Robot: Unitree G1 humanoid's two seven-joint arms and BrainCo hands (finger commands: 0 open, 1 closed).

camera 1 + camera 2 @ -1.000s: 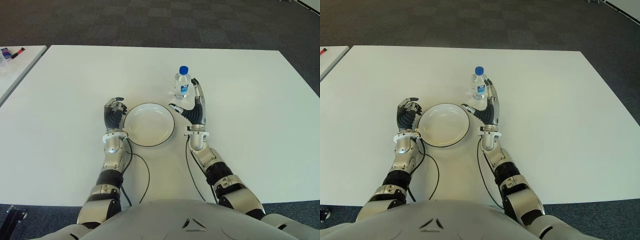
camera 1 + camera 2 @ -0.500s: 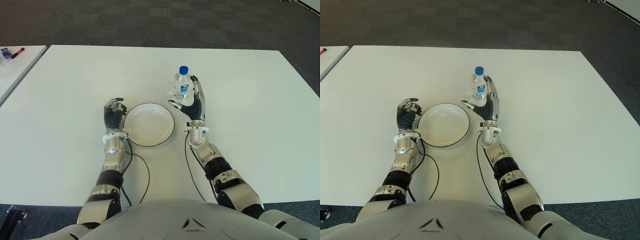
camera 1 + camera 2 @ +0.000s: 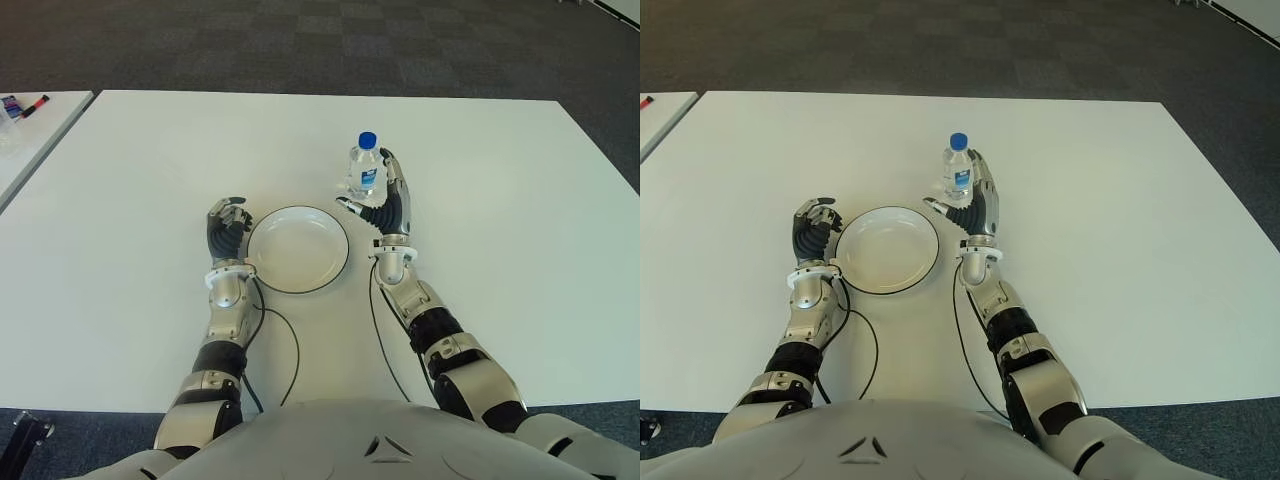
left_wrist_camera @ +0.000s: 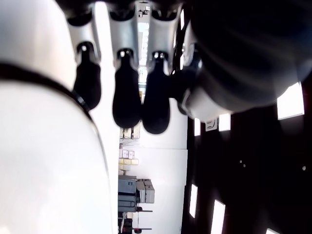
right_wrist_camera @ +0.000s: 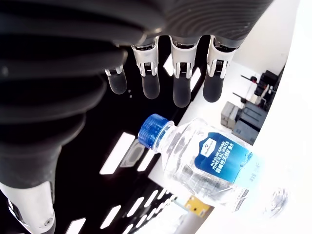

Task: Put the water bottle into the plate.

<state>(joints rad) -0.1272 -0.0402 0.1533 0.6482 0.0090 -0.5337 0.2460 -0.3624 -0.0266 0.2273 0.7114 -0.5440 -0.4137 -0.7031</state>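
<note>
A clear water bottle (image 3: 364, 166) with a blue cap and blue label stands upright on the white table (image 3: 500, 230), just beyond the right side of the white plate (image 3: 297, 287). My right hand (image 3: 379, 192) is open right beside the bottle. Its fingers (image 5: 180, 86) reach up along the bottle's right side, and the thumb points left in front of the base. In the right wrist view the bottle (image 5: 208, 167) lies close before the palm, with nothing closed around it. My left hand (image 3: 228, 224) shows at the plate's left rim, its fingers (image 4: 126, 100) curled and holding nothing.
Black cables (image 3: 291, 345) loop over the table between my forearms and the near edge. A second white table (image 3: 25, 135) with markers on it stands at the far left. Dark carpet lies beyond the far edge.
My right hand has moved forward and slightly left, closing in on the bottle. The bottle, the plate and my left hand have not moved.
</note>
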